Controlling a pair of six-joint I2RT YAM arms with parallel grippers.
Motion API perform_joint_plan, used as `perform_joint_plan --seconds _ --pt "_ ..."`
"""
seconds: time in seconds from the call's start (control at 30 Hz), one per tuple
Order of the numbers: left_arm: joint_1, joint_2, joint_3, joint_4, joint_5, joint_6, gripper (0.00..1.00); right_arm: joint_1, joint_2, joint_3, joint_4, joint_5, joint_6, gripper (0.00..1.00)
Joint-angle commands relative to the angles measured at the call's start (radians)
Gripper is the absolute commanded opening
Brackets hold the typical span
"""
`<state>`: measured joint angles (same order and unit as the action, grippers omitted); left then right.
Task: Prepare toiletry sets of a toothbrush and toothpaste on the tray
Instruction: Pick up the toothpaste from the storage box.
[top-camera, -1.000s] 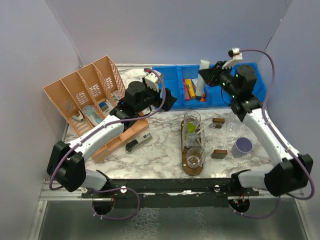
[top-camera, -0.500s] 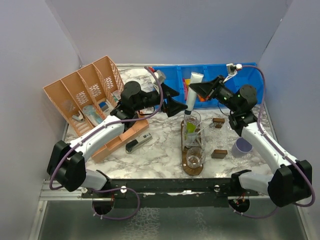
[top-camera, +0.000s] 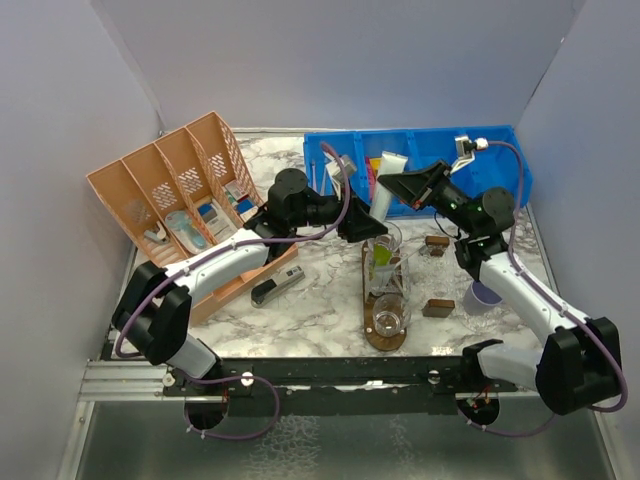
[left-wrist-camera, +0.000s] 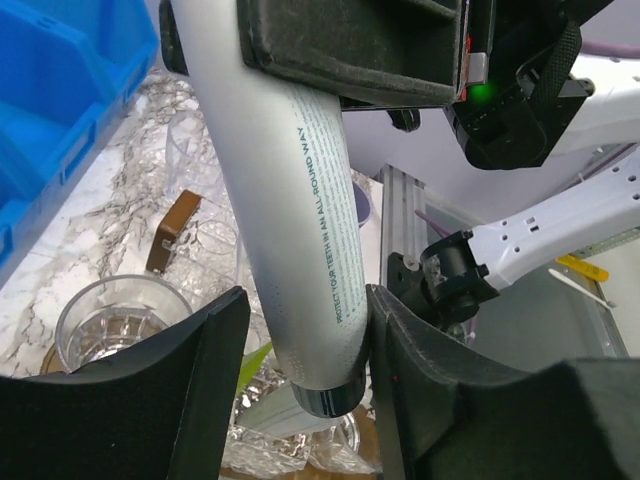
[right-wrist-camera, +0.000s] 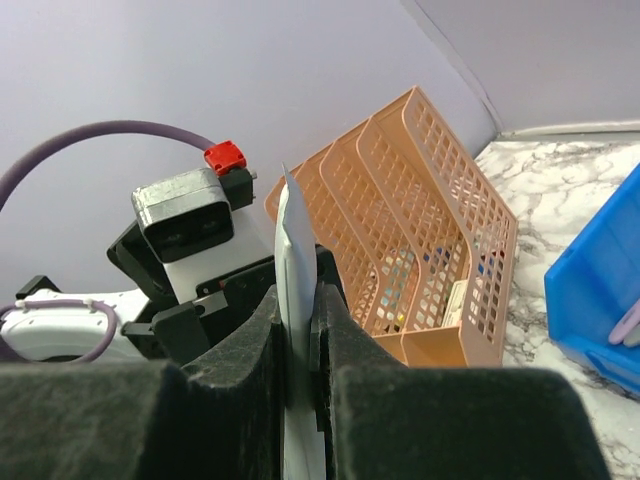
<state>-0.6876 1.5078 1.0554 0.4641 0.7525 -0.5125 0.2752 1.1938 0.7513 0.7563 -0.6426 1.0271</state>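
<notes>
A white toothpaste tube (top-camera: 383, 196) hangs cap-down over the far tumbler (top-camera: 384, 246), which stands on the dark wooden tray (top-camera: 393, 343) and holds a lime green tube (left-wrist-camera: 255, 362). My right gripper (top-camera: 394, 182) is shut on the tube's flat crimped end (right-wrist-camera: 295, 230). My left gripper (top-camera: 370, 228) comes in from the left, and its fingers (left-wrist-camera: 420, 370) close against the tube's lower body (left-wrist-camera: 300, 200) just above the cap. A second clear tumbler (top-camera: 390, 313) stands on the tray's near end. A thin white handle like a toothbrush's can be made out beside the lime green tube.
The orange divided basket (top-camera: 170, 190) leans at the left. Along the back runs the blue bin (top-camera: 500, 150). A purple cup (top-camera: 485, 292), two small brown blocks (top-camera: 438, 307) and clear cups (top-camera: 460, 250) lie right of the tray. A dark oblong object (top-camera: 277, 287) lies left of it.
The right gripper carried the tube from the blue bin to above the far tumbler. The left arm swung right to meet it and its jaws closed in on the tube's lower part.
</notes>
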Motion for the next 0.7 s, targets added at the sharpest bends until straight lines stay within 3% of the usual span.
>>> perform_joint_plan --seconds 0.0,0.13,0.3,0.33,0.43,0.5,0.67 --pt "0.002 -0.012 0.026 0.02 0.015 0.009 0.46 0.004 -0.071 0.009 -0.005 -0.016 -0.011 0.01" --pt "0.002 -0.042 0.024 -0.013 -0.025 0.057 0.31 0.004 -0.098 0.012 -0.048 -0.033 -0.035 0.01" --pt "0.002 -0.097 0.028 -0.127 -0.155 0.186 0.24 0.004 -0.121 0.032 -0.189 -0.062 -0.103 0.11" --pt "0.003 -0.101 0.037 -0.152 -0.174 0.208 0.23 0.004 -0.125 0.038 -0.222 -0.07 -0.122 0.14" --pt "0.001 -0.102 0.059 -0.212 -0.214 0.26 0.2 0.004 -0.138 0.053 -0.309 -0.076 -0.175 0.39" --pt "0.001 -0.107 0.058 -0.217 -0.227 0.271 0.19 0.004 -0.143 0.073 -0.378 -0.073 -0.213 0.5" --pt "0.0 -0.1 0.065 -0.223 -0.2 0.282 0.19 0.004 -0.158 0.198 -0.663 -0.026 -0.417 0.67"
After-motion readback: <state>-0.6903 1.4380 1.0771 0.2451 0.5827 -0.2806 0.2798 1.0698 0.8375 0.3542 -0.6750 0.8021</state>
